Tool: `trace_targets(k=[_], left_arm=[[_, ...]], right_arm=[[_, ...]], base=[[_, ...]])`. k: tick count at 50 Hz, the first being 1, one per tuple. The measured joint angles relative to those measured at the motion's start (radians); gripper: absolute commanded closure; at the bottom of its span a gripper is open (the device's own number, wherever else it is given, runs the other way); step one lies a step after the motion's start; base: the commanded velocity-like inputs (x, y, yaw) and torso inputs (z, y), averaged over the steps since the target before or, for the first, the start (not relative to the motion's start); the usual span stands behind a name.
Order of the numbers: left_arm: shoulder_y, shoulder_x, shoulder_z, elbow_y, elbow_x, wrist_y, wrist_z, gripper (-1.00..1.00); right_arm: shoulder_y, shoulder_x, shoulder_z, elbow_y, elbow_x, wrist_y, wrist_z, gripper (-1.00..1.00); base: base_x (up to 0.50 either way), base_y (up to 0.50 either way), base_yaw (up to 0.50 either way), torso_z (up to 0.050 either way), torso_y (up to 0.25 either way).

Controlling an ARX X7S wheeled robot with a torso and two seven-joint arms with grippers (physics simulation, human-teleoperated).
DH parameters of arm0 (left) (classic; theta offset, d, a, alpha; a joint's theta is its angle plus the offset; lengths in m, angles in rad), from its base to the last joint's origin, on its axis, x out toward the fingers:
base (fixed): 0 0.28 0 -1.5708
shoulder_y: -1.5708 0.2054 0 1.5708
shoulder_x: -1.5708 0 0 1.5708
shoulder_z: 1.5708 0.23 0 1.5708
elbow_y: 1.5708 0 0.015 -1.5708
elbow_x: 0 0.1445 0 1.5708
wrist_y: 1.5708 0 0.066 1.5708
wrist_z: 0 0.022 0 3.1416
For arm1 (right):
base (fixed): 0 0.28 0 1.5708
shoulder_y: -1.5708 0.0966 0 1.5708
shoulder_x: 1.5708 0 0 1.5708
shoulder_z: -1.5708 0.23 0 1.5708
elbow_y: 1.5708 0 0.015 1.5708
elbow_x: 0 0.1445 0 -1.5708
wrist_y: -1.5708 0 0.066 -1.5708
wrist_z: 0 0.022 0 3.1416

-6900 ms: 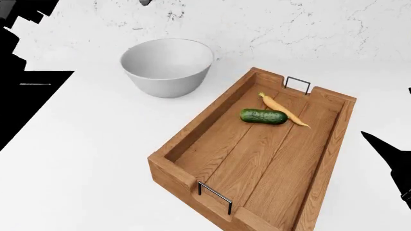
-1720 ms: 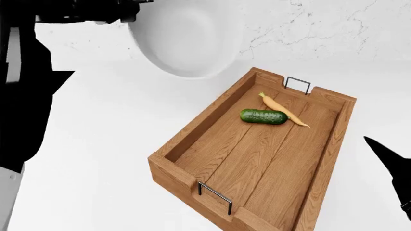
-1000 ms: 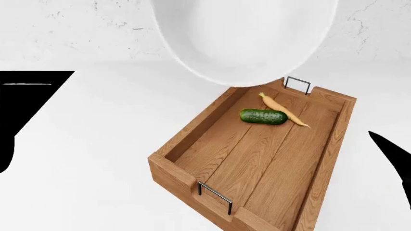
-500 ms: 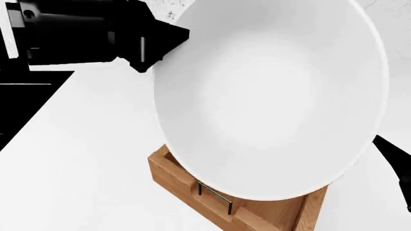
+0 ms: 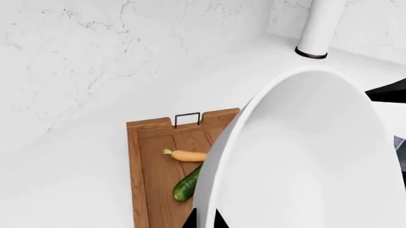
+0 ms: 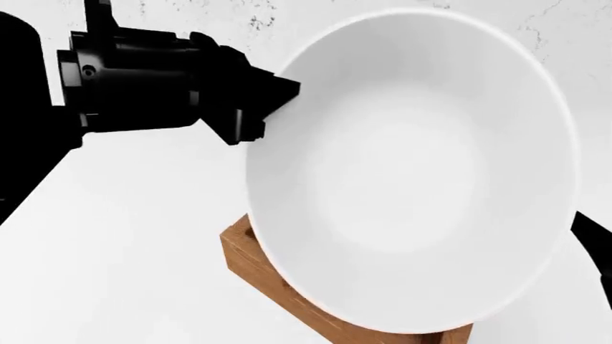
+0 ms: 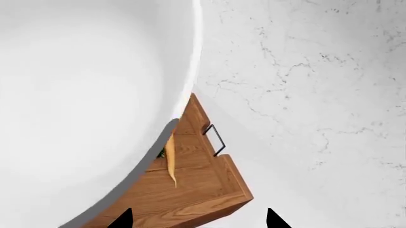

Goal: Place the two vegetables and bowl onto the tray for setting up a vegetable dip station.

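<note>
Your left gripper point(image 6: 272, 107) is clamped on the rim of the white bowl point(image 6: 411, 172), holding it up in the air and tipped so its inside faces the head camera. In that view the bowl hides almost the whole tray point(image 6: 251, 259); only the near corner pokes out below the bowl's lower edge.

In the left wrist view the bowl's rim cuts across the tray's boards. The carrot point(image 5: 186, 155) lies near the far end with the wire handle point(image 5: 187, 118), and the cucumber point(image 5: 186, 185) sits just beside it, both partly behind the rim. The tray's long side wall is in clear sight there.

Your right gripper point(image 7: 197, 219) hangs off to the tray's right with its fingers spread wide and nothing between them. From its camera, the tray's far corner and handle show past the bowl.

The counter point(image 6: 134, 236) is plain white, bare to the tray's left, and a white marbled wall point(image 5: 95, 52) runs behind it.
</note>
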Motion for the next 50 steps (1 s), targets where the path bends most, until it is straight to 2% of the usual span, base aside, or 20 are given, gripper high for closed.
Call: trace_targets(k=[23,50], left_arm=[[0.079,0.03,0.041,-0.023,0.216,0.023,0.167,1.0],[0.133,0.06,0.16,-0.109,0.47,0.111,0.408,1.0]], right_arm=[[-0.011,0.0,0.021,-0.002,0.019,0.013,0.015,-1.0],[-0.024,0.0,0.043,-0.005,0.041,0.024,0.03,-1.0]], base=[[0.0,0.0,0.0,0.0,0.0],[0.0,0.0,0.0,0.0,0.0]])
